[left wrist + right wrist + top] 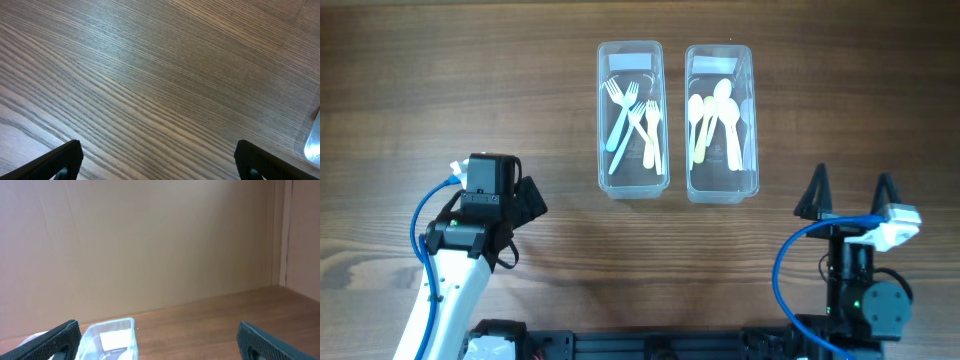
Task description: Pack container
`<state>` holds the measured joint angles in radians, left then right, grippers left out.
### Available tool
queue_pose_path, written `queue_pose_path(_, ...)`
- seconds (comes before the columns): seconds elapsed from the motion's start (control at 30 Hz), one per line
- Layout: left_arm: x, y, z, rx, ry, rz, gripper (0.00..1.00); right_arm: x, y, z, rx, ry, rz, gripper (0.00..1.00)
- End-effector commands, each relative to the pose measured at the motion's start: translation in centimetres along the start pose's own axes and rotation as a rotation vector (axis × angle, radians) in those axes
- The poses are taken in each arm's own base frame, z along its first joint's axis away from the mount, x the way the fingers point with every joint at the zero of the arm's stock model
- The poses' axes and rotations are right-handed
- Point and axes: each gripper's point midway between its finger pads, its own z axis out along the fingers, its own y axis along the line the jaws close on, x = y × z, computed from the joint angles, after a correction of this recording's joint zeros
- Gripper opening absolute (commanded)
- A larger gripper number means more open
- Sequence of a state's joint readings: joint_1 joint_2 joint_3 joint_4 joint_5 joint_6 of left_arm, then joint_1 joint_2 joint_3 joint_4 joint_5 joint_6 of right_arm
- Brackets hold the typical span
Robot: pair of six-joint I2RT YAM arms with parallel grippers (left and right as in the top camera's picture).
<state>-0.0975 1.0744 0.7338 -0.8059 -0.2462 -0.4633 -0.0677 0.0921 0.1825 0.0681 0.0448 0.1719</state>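
Note:
Two clear plastic containers stand side by side at the back middle of the table. The left container [631, 117] holds several plastic forks [635, 120]. The right container [720, 122] holds several plastic spoons [715, 120]. My left gripper [525, 200] is open and empty at the front left, over bare wood; its fingertips [160, 160] frame only table. My right gripper [850, 195] is open and empty at the front right, pointing away over the table. The right wrist view shows the far end of a clear container [112, 337] between its fingers [160, 340].
A plain brown wall [150, 240] stands behind the table. A corner of a clear container [314, 142] shows at the right edge of the left wrist view. Blue cables [420, 215] run along both arms.

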Motion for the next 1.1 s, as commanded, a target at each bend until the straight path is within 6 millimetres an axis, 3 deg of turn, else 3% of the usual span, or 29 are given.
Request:
queue_pose_path(0.0, -0.4, 0.3, -0.2, -0.008, -0.019, -0.026, 1.0, 2.1, 0.0, 0.1, -0.02, -0.003, 0.012, 1.0)
queue_pose_path(0.23, -0.4, 0.3, -0.2, -0.008, -0.019, -0.026, 1.0, 5.2, 0.1, 0.2, -0.05, 0.033, -0.005, 1.0)
queue_pose_path(0.4, -0.4, 0.3, -0.2, -0.008, -0.019, -0.026, 1.0, 6.3, 1.5, -0.4, -0.145, 0.072, -0.149, 1.0)
queue_pose_path(0.63, -0.4, 0.3, -0.2, -0.008, -0.019, -0.026, 1.0, 8.1, 1.2, -0.6, -0.138, 0.146, -0.164, 1.0)
queue_pose_path(1.07, -0.4, 0.3, -0.2, -0.008, -0.019, -0.026, 1.0, 8.6, 1.1, -0.6, -0.136, 0.169, -0.164, 1.0)
